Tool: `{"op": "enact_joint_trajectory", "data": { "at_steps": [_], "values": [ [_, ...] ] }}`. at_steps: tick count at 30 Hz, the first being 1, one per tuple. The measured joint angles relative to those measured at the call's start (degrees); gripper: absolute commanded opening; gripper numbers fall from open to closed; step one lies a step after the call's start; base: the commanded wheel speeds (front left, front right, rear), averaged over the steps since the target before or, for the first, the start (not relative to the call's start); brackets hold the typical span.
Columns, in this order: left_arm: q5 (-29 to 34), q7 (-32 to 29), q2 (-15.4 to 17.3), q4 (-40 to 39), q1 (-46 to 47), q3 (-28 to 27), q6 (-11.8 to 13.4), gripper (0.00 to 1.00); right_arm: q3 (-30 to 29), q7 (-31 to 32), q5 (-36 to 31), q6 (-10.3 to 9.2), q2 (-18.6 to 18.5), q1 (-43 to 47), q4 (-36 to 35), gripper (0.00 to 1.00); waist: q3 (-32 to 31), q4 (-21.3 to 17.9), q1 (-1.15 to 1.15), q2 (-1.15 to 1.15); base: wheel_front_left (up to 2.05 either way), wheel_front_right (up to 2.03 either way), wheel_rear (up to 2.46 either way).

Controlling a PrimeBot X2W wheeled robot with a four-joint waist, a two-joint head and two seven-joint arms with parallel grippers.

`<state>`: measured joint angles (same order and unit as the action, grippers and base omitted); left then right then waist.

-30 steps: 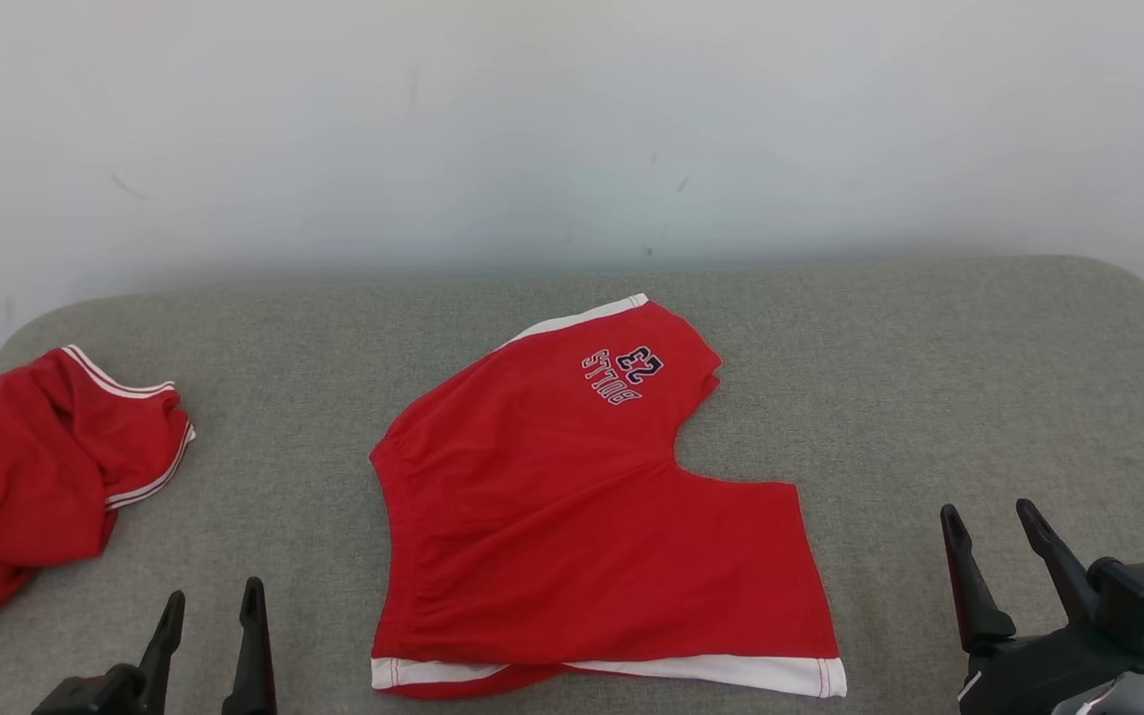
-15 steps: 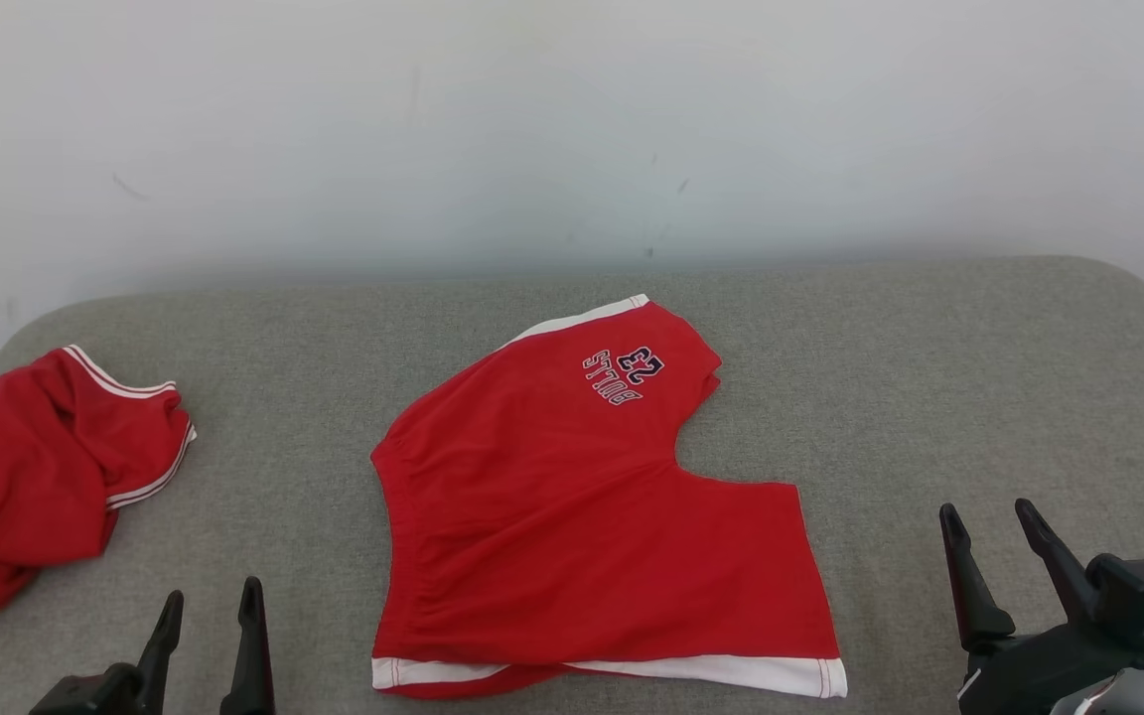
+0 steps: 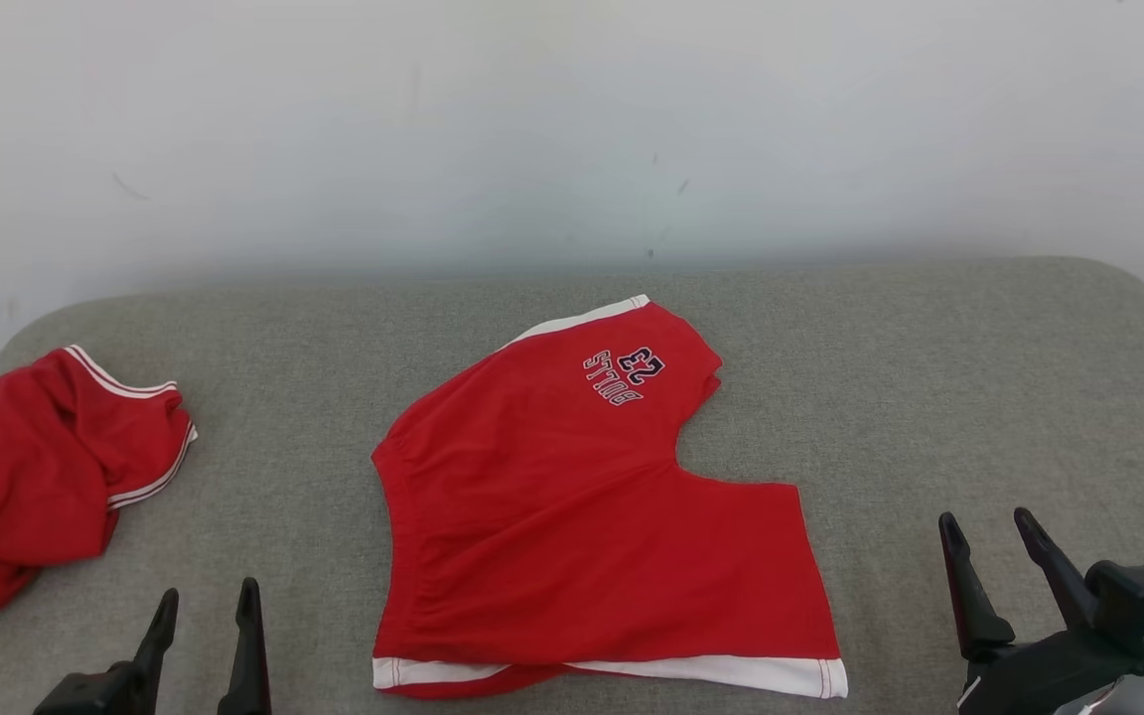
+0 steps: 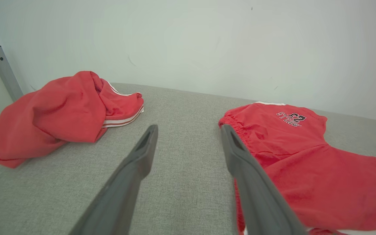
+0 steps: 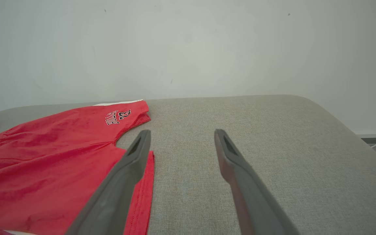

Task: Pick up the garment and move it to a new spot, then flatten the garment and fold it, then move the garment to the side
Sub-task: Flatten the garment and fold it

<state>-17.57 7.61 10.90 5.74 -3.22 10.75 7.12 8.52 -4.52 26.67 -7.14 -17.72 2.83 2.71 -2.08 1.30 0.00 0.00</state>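
The red cotton shorts with white hems and a dark "BULLS 23" print (image 3: 572, 516) lie almost flat in the middle of the grey fabric-covered worktop (image 3: 929, 377). The left end effector (image 3: 211, 589) and the right end effector (image 3: 984, 516) wait near the front edge, one at each side, fingers spread wide and holding nothing. The step seems to be the folding. It is better to pinch one leg at both hem corners, lift low, and lay it evenly over the other. The crumpled red garment (image 3: 26, 477) lies well apart at the left.

The bottom edge cuts off the left pincer (image 3: 211, 590).
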Motion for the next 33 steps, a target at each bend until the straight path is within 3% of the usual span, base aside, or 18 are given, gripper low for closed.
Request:
{"op": "enact_joint_trajectory", "data": {
  "at_steps": [3,19,28,33],
  "values": [
    [2.8,-0.3,0.3,0.1,0.0,-0.1,0.0,1.00,-0.1,0.1,0.0,0.00,0.0,0.2,-0.1,1.00,0.0,0.1,0.00,0.00,0.00,0.00,0.00],
    [4.8,-3.2,0.3,-0.6,0.0,1.1,-0.2,1.00,-0.4,1.6,-0.1,0.00,0.7,0.3,-0.6,1.00,0.0,0.7,0.00,0.00,0.00,0.00,0.00],
    [4.2,-6.9,1.3,0.1,0.0,2.7,-2.6,1.00,0.6,3.6,-0.1,-0.01,1.4,0.5,-0.9,1.00,-0.1,1.2,0.00,0.00,0.00,0.00,0.00],
    [2.4,-8.6,-0.2,0.0,0.0,5.1,-4.5,1.00,1.7,5.7,0.0,-0.01,1.8,1.8,-0.8,1.00,-0.2,1.4,0.00,0.00,0.00,0.00,0.00]
  ]
}}
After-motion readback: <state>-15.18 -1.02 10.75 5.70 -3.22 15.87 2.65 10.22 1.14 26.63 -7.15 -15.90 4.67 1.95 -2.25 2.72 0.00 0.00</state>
